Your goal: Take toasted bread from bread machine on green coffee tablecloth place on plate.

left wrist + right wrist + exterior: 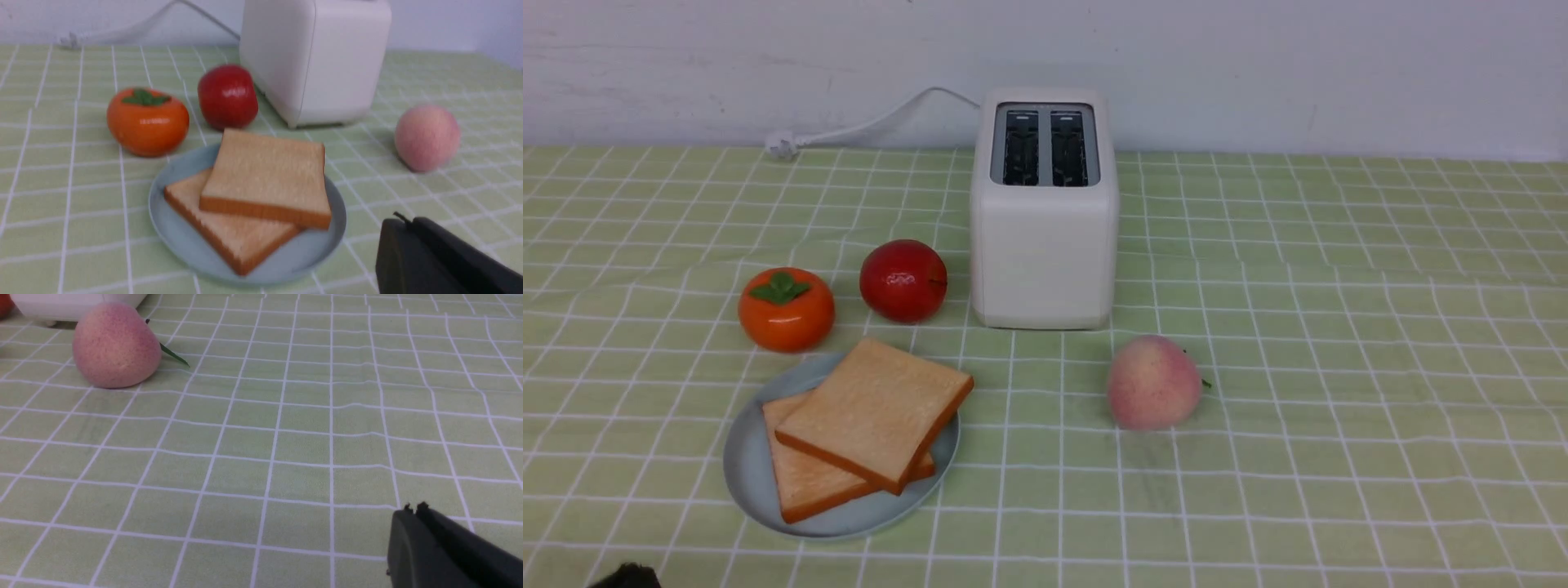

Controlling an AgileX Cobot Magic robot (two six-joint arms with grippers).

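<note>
Both slices of the toasted bread (876,412) are seen on the plate (742,469), the upper slice laid across the lower one, so that one corner of it reaches a little over the plate rim on the side toward the bread machine (1044,237). Both slots of the bread machine are dark and empty, so the task is judged to be finished. The left hand (402,222) is clenched and nothing is held in it; it is kept raised, just beside the plate and apart from the bread. The right hand (412,508) is clenched too and empty, over bare green coffee tablecloth (1339,367).

The plate is hemmed in on its far side by the orange persimmon (786,309) and the red apple (903,280), which are near its rim. The peach (1153,381) lies well apart, in front of the bread machine. Wide open room is left on the right half of the tabletop, and the near edge is free for withdrawing.
</note>
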